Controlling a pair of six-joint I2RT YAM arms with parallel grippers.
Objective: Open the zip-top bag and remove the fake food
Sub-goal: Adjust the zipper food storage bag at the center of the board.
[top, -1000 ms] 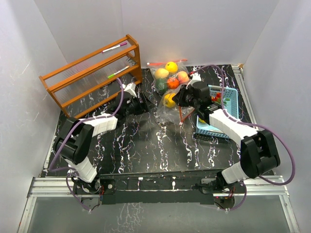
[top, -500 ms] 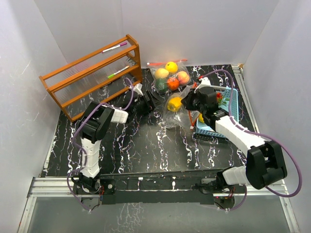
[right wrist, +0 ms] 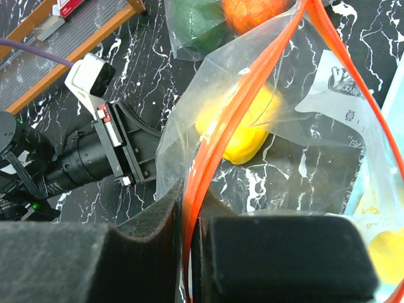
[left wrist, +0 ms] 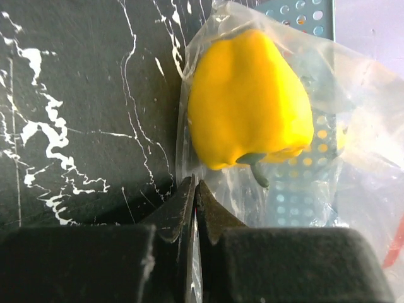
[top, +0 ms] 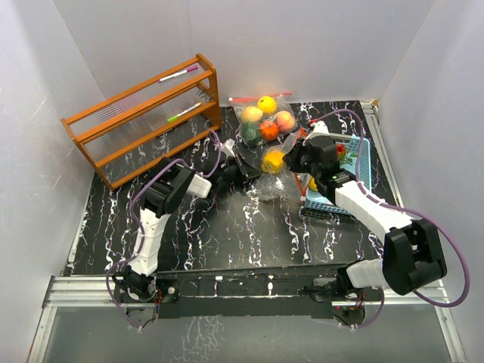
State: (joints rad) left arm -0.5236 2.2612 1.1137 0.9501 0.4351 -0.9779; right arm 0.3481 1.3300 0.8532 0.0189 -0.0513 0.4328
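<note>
While the bag [right wrist: 214, 82] is hung between the two arms over the middle of the worktop [top: 227, 219], it is pinched at both ends. The right gripper [right wrist: 189, 196] is pressed together on its orange zip strip [right wrist: 252, 88]. The left gripper [left wrist: 194, 189] is closed too, and the clear film of the bag's bottom edge appears to be nipped between the tips. The strip is spread in a loop, so the mouth is judged open.

One yellow pepper [left wrist: 249, 117] is left inside. It is found just beyond the left fingertips, on the side toward the right arm, with its stalk end turned to the left gripper and its long axis running away from it. The left arm is the nearer, but the mouth is held at the right gripper, so the pepper would have to be tipped or shaken that way.

A blue basket [top: 363, 140] is set at the right edge, just beside the bag, and a yellow piece [right wrist: 379, 246] is seen in it. A second bag [top: 240, 113] holding yellow, peach, orange and green fruit is laid at the back edge. A wooden rack [top: 136, 113] is placed in the back left corner.
</note>
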